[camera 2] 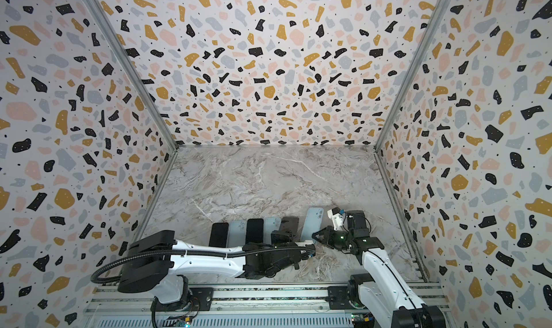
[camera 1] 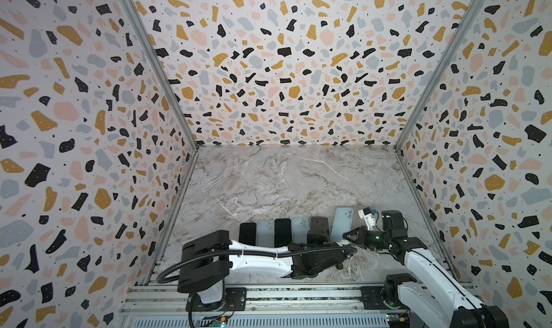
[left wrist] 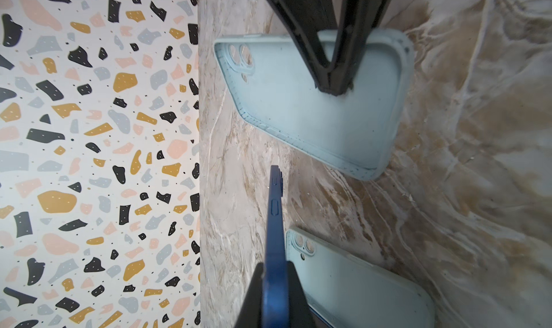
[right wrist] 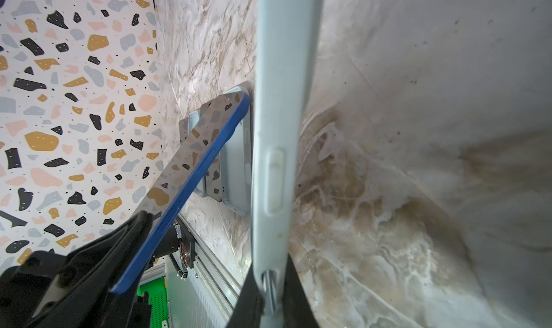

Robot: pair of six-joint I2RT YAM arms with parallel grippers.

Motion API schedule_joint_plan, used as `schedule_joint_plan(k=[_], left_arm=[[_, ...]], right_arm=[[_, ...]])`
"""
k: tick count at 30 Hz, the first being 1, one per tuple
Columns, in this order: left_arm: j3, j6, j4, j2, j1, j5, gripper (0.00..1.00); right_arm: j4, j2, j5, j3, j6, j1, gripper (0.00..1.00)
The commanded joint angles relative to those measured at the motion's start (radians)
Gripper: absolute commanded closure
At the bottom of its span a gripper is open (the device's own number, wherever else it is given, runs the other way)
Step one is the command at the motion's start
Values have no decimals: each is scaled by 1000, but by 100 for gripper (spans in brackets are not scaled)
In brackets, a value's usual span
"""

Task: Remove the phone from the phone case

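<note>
Lower centre of frame: left gripper (left wrist: 275,277) pinches blue phone (left wrist: 274,210) edge-on, apart from pale-blue case (left wrist: 298,120), clamped by right gripper (left wrist: 332,87) at upper centre.

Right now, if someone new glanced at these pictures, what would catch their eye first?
The loud terrazzo walls boxing in the marble table. Then, at the near edge, a row of phones and cases, where the left hand pinches a blue phone and the right hand a pale blue case.
</note>
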Motion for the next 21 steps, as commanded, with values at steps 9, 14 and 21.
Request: schedule_joint_plan(k=[9,14,21], left_arm=[[149,-157,-103,133,-3,-144,100],[164,-211,-106,161,-2,-146,100],[136,-231,-53,173,-2,-118,100]], right_arm=[[11,14,-5,17,-36,-7,100],[27,24,-9,11,-32,-7,100],[45,25,-23,3,-24,-7,100]])
